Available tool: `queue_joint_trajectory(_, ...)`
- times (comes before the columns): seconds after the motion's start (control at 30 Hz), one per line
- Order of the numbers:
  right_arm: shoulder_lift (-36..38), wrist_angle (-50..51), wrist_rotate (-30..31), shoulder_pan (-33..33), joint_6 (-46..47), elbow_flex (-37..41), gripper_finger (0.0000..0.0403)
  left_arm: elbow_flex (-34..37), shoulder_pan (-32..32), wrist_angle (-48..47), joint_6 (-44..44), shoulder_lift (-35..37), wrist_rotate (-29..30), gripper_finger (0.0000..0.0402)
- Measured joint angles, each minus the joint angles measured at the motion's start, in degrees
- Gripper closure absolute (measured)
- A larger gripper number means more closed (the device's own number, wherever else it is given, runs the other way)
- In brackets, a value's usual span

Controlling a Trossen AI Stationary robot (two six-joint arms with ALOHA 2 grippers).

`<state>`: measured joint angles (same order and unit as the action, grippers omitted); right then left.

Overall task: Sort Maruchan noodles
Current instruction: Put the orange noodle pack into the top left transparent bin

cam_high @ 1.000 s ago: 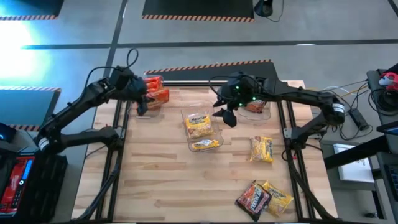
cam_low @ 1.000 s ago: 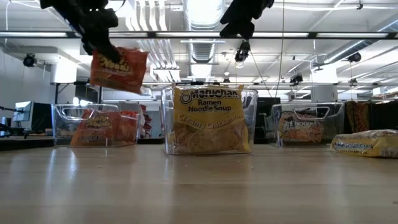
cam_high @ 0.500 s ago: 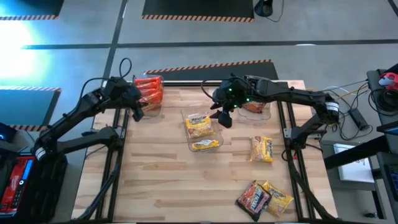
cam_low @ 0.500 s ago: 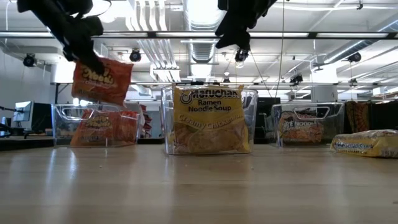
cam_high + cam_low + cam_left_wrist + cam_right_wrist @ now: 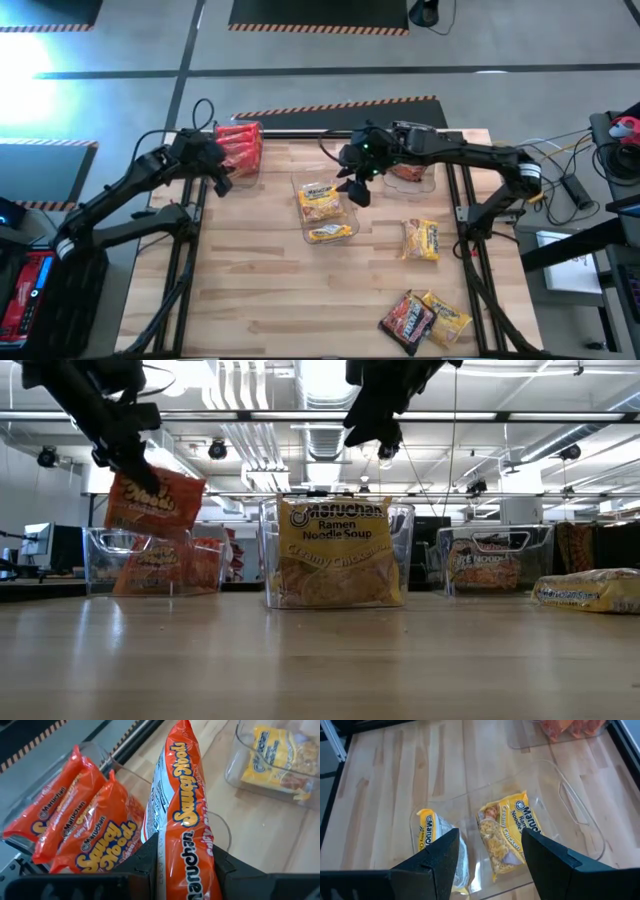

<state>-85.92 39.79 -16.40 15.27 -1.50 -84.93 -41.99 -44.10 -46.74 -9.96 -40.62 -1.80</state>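
Left gripper [image 5: 182, 857] is clamped on a red packet [image 5: 187, 815], held edge-up above the left bin [image 5: 155, 560]. The bin lies directly beneath and slightly beyond the fingers; the packet's long axis is seen running away from the wrist. The left arm is judged nearer this bin by far.

Left bin: red packets [image 5: 75, 832] stacked inside.
Middle bin [image 5: 570, 805]: two yellow packets [image 5: 510, 837].
Right bin [image 5: 495, 560]: orange-red packets visible.

Right gripper [image 5: 487, 852] hangs above the middle bin, fingers spread, carrying nothing.

Loose on the table [image 5: 250, 290]: one yellow packet [image 5: 420, 240] and a dark-and-yellow pair [image 5: 425, 318] near the front edge.
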Motion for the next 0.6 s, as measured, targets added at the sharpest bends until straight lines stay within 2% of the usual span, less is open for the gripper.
queue_joint_trajectory(0.6, 4.77, 0.53, 0.02, 0.04, 3.68, 0.00, 0.0199, 0.00, 0.00, 0.59, 3.05, -11.37, 1.32, 0.0324)
